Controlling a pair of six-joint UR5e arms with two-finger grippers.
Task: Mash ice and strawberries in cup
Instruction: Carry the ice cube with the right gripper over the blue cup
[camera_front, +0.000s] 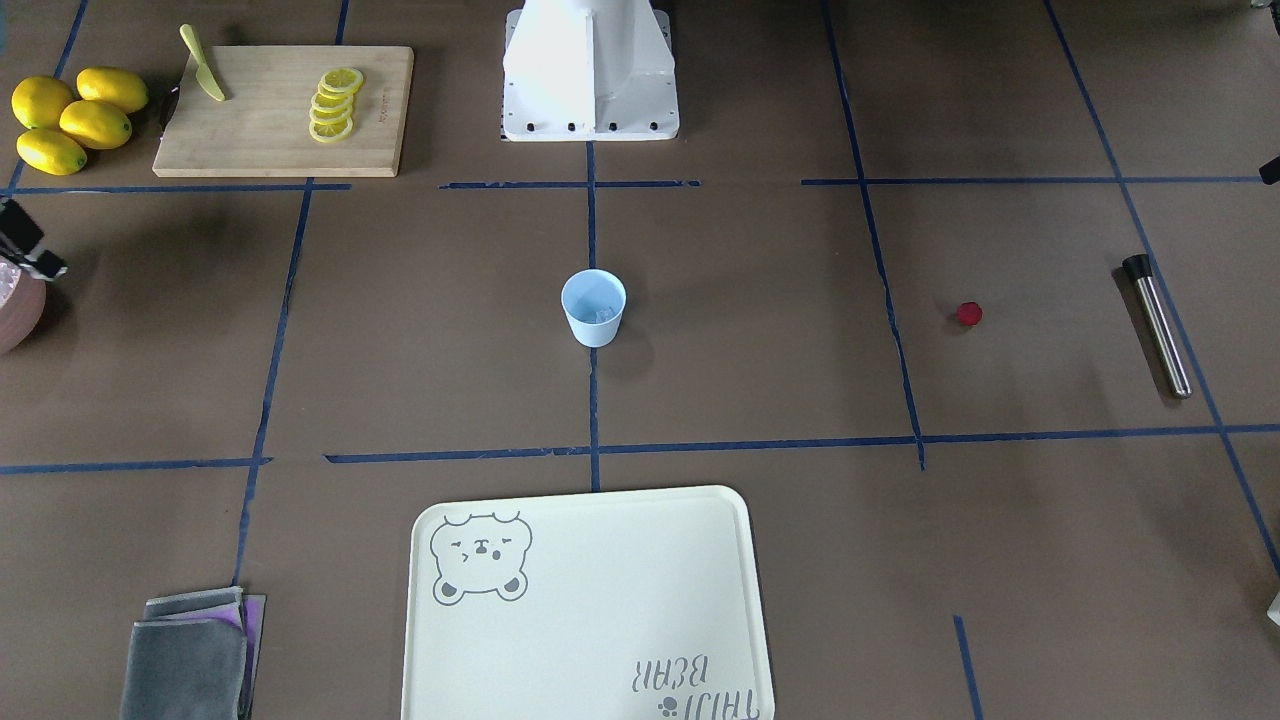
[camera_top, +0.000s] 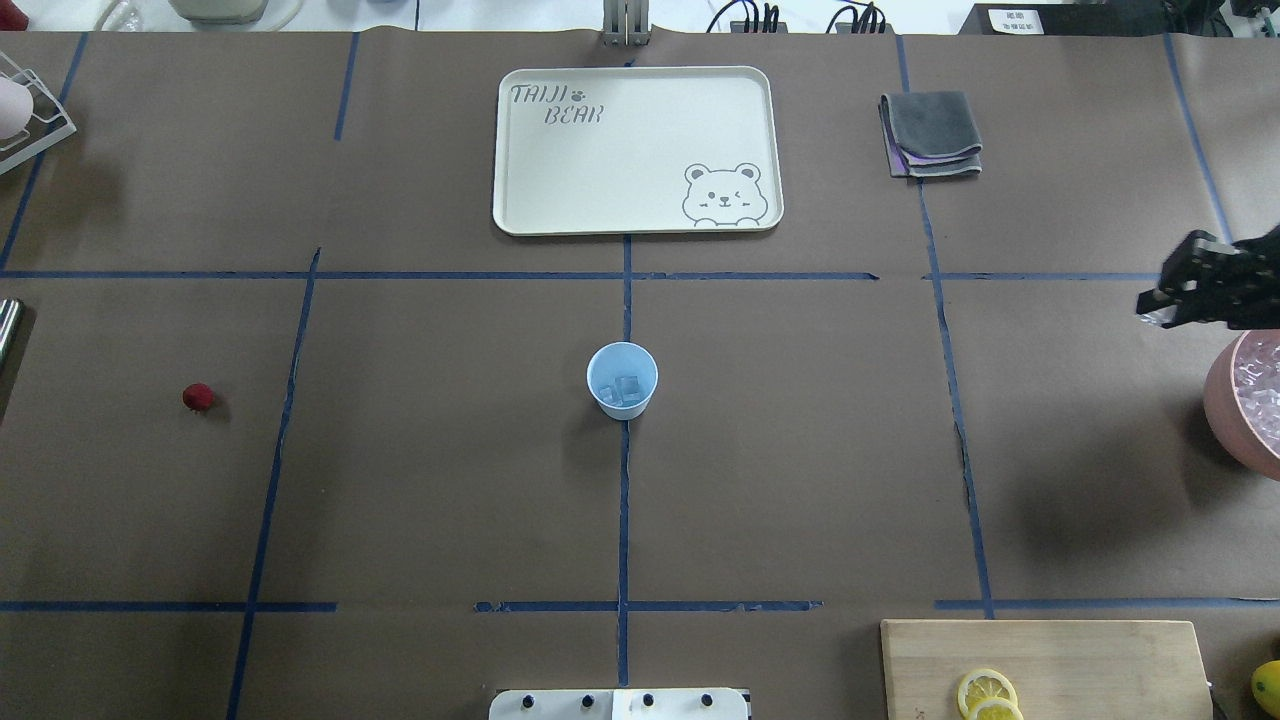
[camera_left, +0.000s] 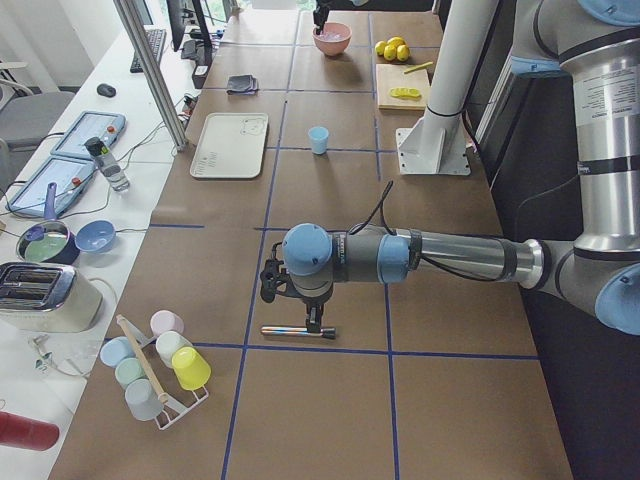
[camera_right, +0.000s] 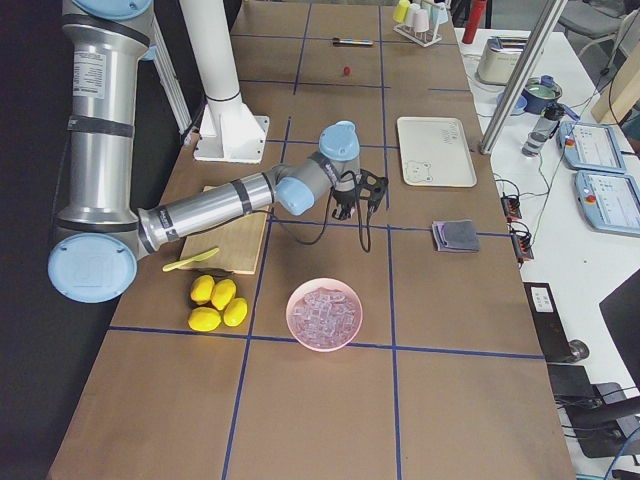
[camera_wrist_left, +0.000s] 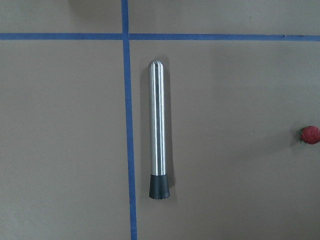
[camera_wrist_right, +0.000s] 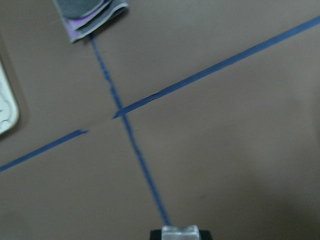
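Where the table is nearest the robot, a wooden board (camera_front: 280, 110) holds lemon slices (camera_front: 335, 105). The print on the board is too tiny to read. Farther out, in the middle, the blue cup (camera_top: 621, 380) stands upright with two bits of ice (camera_top: 622, 390) inside. The red strawberry (camera_top: 198, 397) lies well off to the robot's left, apart from the cup. Farther left lies a metal stick (camera_wrist_left: 158, 130) with a black end. The left gripper (camera_left: 311, 318) hangs over it, and its fingers are apart. The right gripper (camera_top: 1160, 300) pinches a clear ice chunk (camera_wrist_right: 181, 232) near a pink bowl (camera_top: 1222, 395) that the overhead view's edge cuts off. Farthest away, a pale tray (camera_top: 640, 150) says "TAIJI BEAR", and a folded grey cloth (camera_top: 931, 133) lies near it.
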